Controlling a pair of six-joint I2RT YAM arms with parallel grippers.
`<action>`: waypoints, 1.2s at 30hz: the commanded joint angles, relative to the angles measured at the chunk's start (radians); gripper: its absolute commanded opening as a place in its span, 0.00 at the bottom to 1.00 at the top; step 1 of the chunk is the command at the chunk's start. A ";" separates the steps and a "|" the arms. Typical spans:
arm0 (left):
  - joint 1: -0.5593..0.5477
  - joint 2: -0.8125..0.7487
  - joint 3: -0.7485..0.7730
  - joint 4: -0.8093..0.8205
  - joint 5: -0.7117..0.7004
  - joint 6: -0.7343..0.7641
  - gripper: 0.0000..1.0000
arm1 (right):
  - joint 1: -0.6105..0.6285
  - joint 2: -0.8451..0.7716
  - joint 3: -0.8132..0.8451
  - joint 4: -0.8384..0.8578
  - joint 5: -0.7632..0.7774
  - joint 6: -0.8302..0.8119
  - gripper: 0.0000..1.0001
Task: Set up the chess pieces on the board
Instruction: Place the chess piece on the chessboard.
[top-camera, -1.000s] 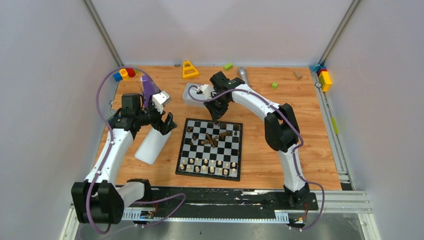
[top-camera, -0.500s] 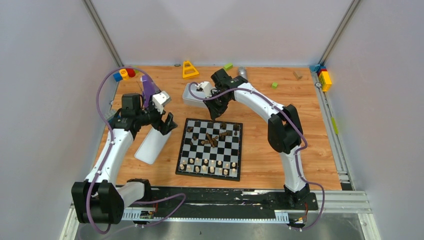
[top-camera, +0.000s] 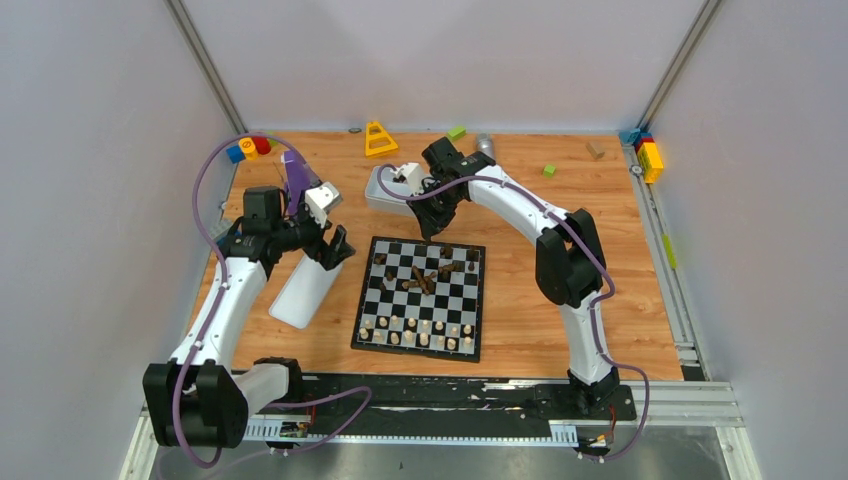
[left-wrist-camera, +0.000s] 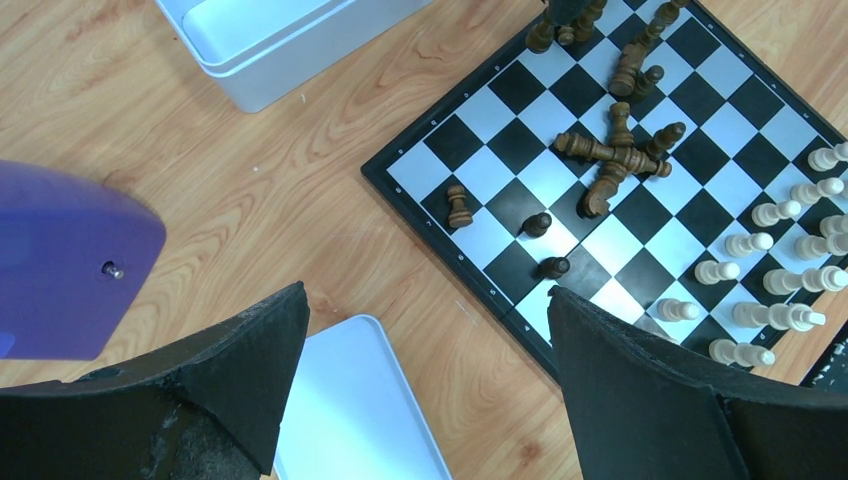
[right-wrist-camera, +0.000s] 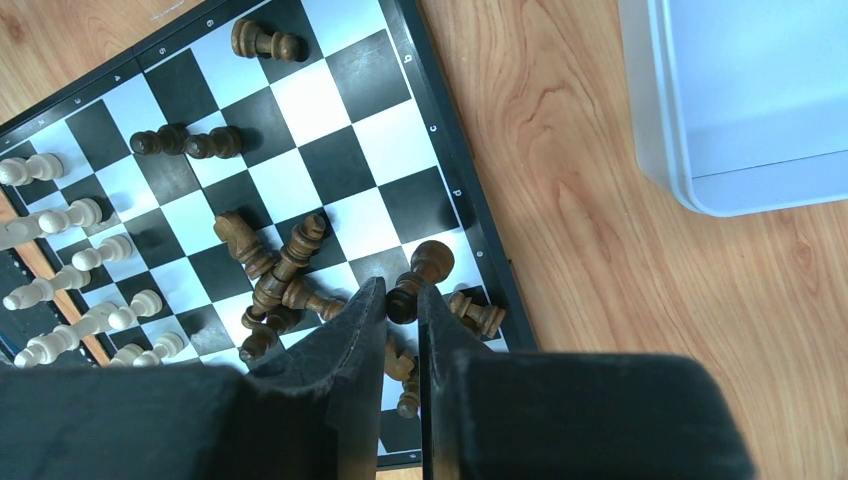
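The board (top-camera: 420, 296) lies at the table's centre. Pale pieces (top-camera: 420, 331) stand in two rows along its near edge. Dark pieces (top-camera: 426, 279) lie mostly toppled in a heap at its middle.

Over the last second the right gripper (right-wrist-camera: 400, 296) has stayed nearly still at the board's far edge, its jaws clenched on one dark pawn (right-wrist-camera: 433, 262). This suggests a placement on the far ranks is in progress. The pieces on the board have not moved.

The left gripper (top-camera: 334, 250) hangs left of the board, jaws released and holding nothing.

The white tray (top-camera: 383, 192) beyond the board's far-left corner shows no pieces in its visible part. The white lid (top-camera: 303, 292) lies left of the board.
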 joint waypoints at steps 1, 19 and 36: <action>0.006 0.008 -0.004 0.019 0.038 0.019 0.96 | 0.003 0.003 0.025 0.010 -0.002 0.001 0.02; 0.006 0.068 0.037 0.013 0.064 0.035 0.96 | 0.003 0.021 0.017 0.013 -0.005 -0.014 0.02; 0.006 0.162 0.083 0.012 0.045 0.044 0.96 | 0.003 0.013 0.013 0.018 0.010 -0.007 0.03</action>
